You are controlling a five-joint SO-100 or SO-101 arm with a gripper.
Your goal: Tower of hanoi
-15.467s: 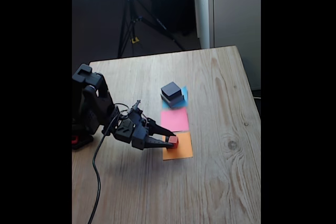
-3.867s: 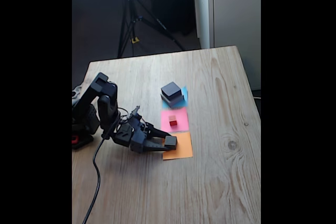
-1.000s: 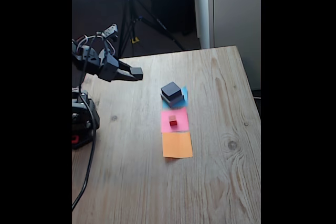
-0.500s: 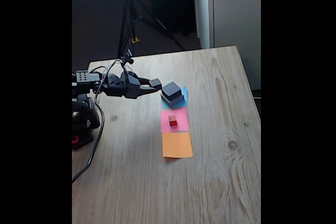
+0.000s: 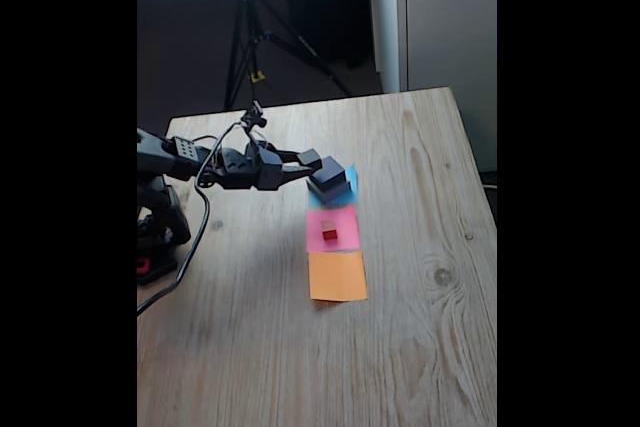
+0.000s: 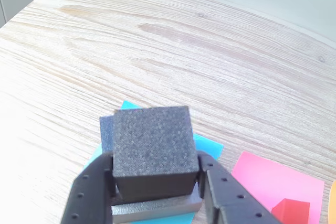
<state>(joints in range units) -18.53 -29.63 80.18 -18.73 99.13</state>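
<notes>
two fingers (image 6: 157, 190) grip small dark grey block (image 6: 152, 148) | labels unreadable

Bright daylight washes the wooden table (image 5: 400, 247); the fixed view is soft and blurry with black side bars, the wrist view sharper.

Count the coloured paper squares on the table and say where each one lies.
3, in a row in the fixed view: the blue square farthest, under the block stack; the pink square in the middle, bearing the red cube; the orange square nearest, bare.
</notes>
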